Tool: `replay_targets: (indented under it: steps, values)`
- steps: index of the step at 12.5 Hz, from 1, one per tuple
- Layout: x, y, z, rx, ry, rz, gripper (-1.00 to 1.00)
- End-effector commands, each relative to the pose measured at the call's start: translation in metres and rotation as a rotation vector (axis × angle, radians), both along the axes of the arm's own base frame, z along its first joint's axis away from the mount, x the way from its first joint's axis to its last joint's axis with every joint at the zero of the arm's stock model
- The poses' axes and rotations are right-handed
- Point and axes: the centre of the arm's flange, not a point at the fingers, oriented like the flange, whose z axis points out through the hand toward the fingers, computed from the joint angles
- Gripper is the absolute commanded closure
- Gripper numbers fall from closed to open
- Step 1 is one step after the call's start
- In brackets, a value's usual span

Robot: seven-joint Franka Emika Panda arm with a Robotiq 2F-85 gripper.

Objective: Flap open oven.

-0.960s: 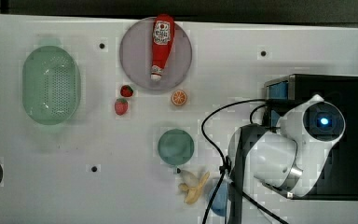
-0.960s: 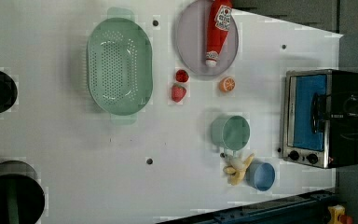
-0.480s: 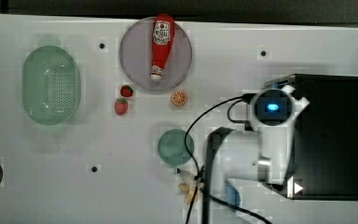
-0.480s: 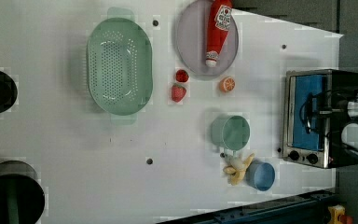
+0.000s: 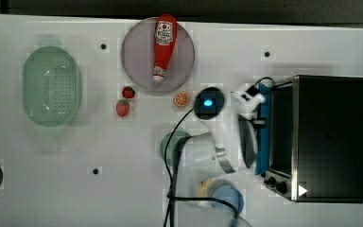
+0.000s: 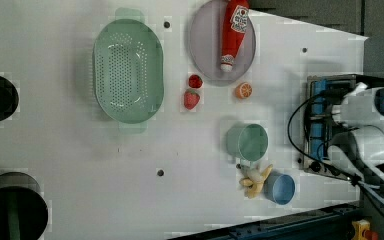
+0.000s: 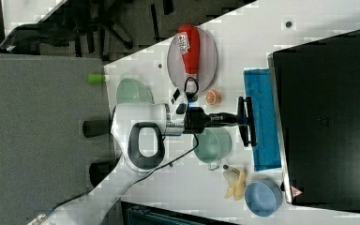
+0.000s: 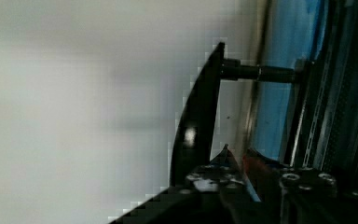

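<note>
A ketchup bottle (image 5: 163, 45) lies on a plate (image 5: 134, 59) near a green colander (image 5: 51, 86).

**White table and what sits on it**

A white table (image 5: 274, 33) fills the top view. At centre left lies a pale green colander (image 5: 51, 86). At upper centre a grey plate (image 5: 139, 56) rests on the surface, with two strawberries (image 5: 123, 108) just below its lower left edge and an orange half (image 5: 181, 99) at its lower right. A green cup (image 5: 170, 144) stands near the middle, and toward the lower centre lie a banana (image 6: 252, 179) and a blue bowl (image 5: 229, 196). The oven (image 5: 328, 137) sits at the right edge.
</note>
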Motion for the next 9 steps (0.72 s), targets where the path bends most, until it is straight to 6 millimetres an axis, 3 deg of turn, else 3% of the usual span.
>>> replay_targets:
  steps: [1,9]
  values:
    - [0.000,0.042,-0.037,-0.064,-0.033,-0.065,0.65]
    - [-0.008,0.096,-0.120,-0.319,-0.100,-0.036,0.65]
